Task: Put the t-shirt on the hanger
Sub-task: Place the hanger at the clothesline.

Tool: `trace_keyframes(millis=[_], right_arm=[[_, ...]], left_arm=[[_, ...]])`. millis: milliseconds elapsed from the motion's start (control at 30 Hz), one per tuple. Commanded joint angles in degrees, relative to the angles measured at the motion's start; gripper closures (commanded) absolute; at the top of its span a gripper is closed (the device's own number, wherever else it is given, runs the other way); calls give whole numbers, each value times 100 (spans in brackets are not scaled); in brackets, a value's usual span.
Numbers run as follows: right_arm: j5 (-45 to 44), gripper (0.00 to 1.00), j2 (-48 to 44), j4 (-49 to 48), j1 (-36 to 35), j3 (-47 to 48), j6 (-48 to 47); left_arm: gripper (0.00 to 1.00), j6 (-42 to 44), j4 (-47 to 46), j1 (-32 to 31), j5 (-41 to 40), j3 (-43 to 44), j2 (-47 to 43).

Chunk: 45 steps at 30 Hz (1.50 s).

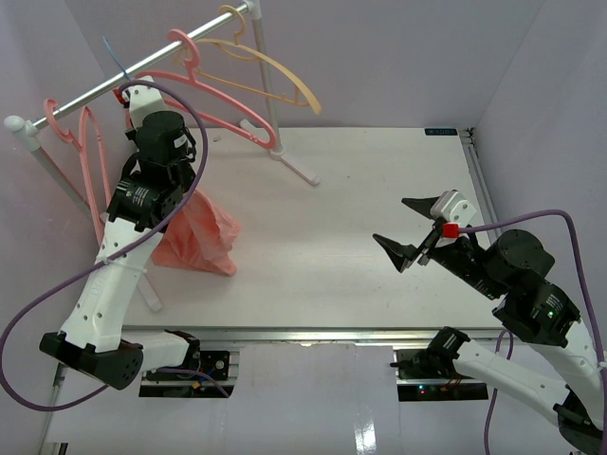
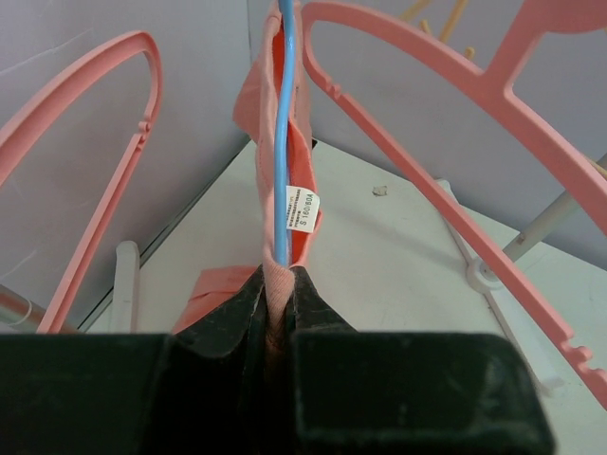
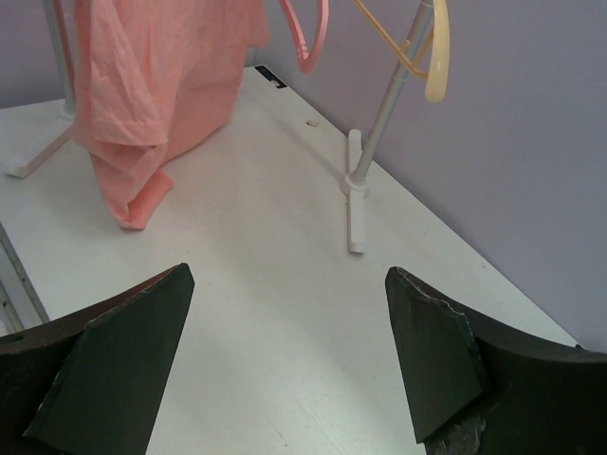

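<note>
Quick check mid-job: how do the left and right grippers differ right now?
The left gripper is shut, pinching the t-shirt cloth right at the blue wire hanger. The right gripper is wide open and holds nothing. The left gripper sits high by the rail, while the right gripper hovers over the table, apart from the t-shirt. Both have dark two-finger jaws.

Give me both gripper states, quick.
Left gripper: closed on the t-shirt, with the hanger wire running into the pinch.
Right gripper: open, holding nothing.
</note>
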<state>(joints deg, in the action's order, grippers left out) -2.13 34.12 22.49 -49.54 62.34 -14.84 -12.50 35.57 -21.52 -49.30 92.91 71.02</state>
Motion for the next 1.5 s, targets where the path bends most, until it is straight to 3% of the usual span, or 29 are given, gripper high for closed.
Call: trace_keyframes(millis=[0, 667, 700, 767, 833, 900, 1033, 1133, 1333, 1467], right_arm=[[33, 11, -15, -324, -25, -37, 78], [145, 11, 42, -245, -23, 24, 87], [146, 11, 42, -245, -23, 24, 89], [152, 11, 34, -249, -29, 20, 95], [150, 11, 32, -254, -30, 7, 87], [150, 11, 25, -254, -30, 0, 93], [152, 11, 71, -263, -21, 3, 129], [152, 11, 133, -254, -24, -5, 197], [-124, 11, 306, -406, -21, -194, 557], [-751, 2, 596, -412, -21, -282, 1212]], left_arm=[[100, -46, -261, 121, -251, -4, -109], [100, -615, -396, 278, 77, -1168, -545], [93, -602, -421, 279, 116, -1193, -570], [70, -566, -416, 280, 282, -1173, -631], [37, -549, -281, 280, 525, -1063, -704], [20, -486, -164, 280, 867, -893, -783], [14, -399, 78, 280, 1373, -508, -878], [14, -161, 288, 280, 2092, -217, -844], [17, 184, 373, 280, 5101, 66, -703], [21, -76, -158, 280, 6636, -263, -719]])
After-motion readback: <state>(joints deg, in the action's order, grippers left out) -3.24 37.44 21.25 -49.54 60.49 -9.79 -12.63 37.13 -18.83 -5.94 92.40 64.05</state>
